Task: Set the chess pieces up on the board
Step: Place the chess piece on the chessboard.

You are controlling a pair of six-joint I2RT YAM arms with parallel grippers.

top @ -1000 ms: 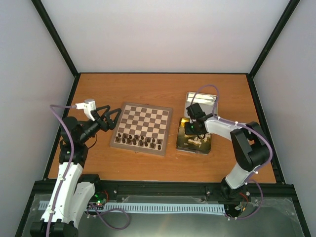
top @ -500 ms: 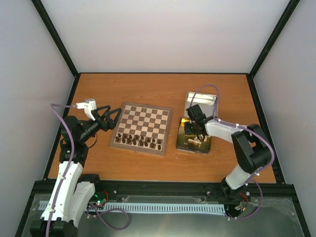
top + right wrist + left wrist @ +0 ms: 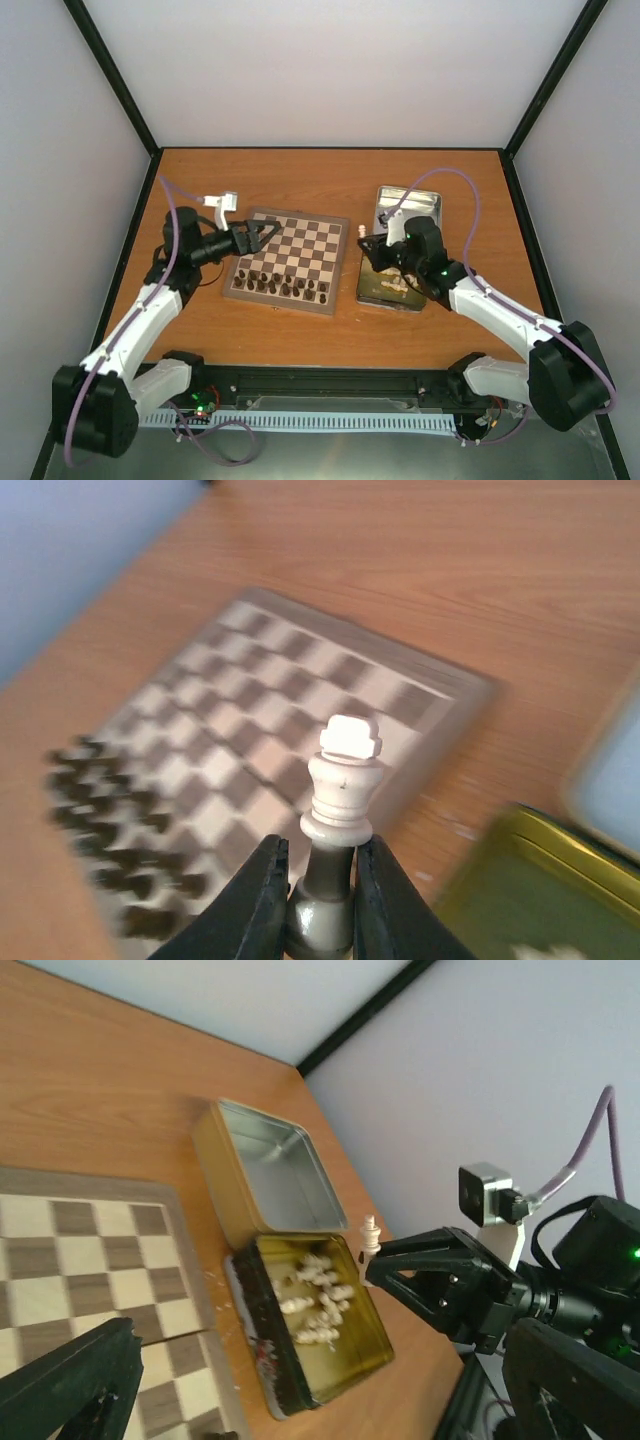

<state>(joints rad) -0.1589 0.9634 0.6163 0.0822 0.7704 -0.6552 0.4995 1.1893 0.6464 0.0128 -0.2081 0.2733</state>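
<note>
Blurred board (image 3: 300, 680) and dark pieces (image 3: 135, 860), right wrist

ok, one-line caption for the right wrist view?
Right gripper pinches a cream chess piece upright by its base, the board blurred beyond.

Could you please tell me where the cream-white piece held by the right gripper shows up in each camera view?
Top external: cream-white piece just right of centre, just beyond the board's right edge.
Left wrist: the piece centre-right, above the gold tin, at the right gripper's tips.
Right wrist: the piece centre, upright between the fingers.
Shared landmark: the board, in all three.
</note>
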